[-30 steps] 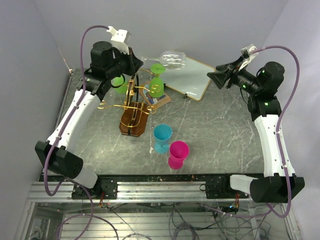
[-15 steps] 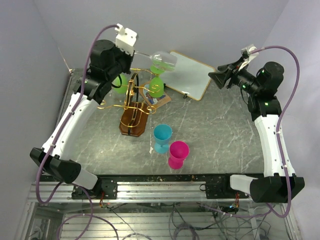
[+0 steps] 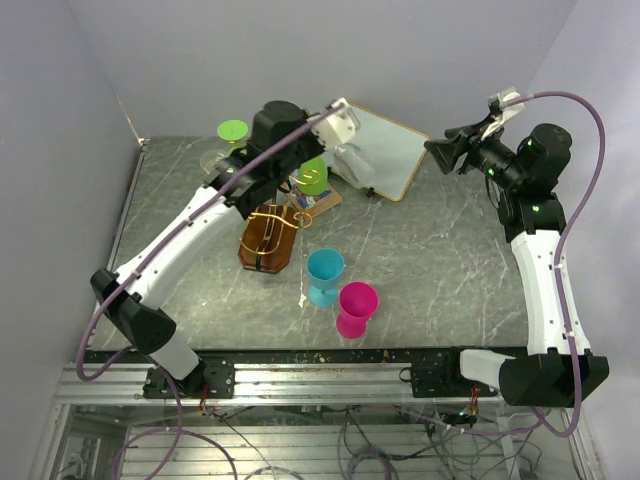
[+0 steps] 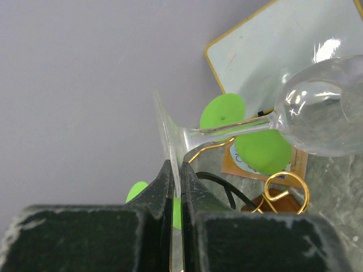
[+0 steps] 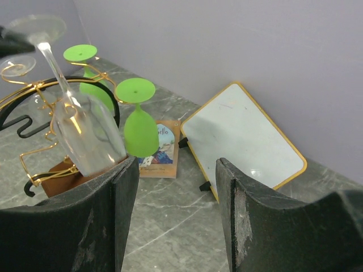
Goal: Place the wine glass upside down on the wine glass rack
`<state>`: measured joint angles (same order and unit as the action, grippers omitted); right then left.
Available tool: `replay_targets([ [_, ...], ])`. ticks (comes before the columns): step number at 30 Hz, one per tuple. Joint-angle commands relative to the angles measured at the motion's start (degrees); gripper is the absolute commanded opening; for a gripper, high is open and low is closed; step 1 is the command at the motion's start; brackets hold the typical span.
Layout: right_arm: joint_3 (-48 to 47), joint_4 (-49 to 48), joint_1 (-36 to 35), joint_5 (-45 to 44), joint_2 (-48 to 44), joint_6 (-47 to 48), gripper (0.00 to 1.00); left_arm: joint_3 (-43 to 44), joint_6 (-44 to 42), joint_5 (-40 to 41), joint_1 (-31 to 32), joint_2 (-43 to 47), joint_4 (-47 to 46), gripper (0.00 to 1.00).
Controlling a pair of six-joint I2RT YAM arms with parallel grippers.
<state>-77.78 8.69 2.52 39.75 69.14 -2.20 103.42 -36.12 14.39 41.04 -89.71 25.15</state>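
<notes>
We find the rack (image 3: 268,228) down and left of our left gripper (image 4: 176,170), which pinches the wine glass (image 3: 357,163) by its foot. The stem slopes with the bowl lowest, in the air by the rack's right side. Half a second ago it lay level, farther left. The right gripper (image 3: 447,152) waits spread, well apart.

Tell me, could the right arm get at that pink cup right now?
Probably yes. The right gripper is open and empty, and nothing stands between it and the pink cup; the blue cup sits right beside it.
</notes>
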Motion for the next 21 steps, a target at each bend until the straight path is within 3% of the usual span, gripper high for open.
replay_targets([
  [1,-0.4,-0.2,0.4,-1.1,-0.7,0.9,0.56,-0.6,-9.8,6.4,4.3,-3.2,-3.8,0.07],
  [8,-0.4,0.6,0.4,-1.6,-0.4,1.9,0.56,-0.4,-16.0,11.5,7.2,-8.5,-1.6,0.07],
  [21,0.5,-0.1,0.4,-0.4,-0.1,1.5,0.56,0.6,-17.4,17.3,7.3,-11.7,4.3,0.07],
])
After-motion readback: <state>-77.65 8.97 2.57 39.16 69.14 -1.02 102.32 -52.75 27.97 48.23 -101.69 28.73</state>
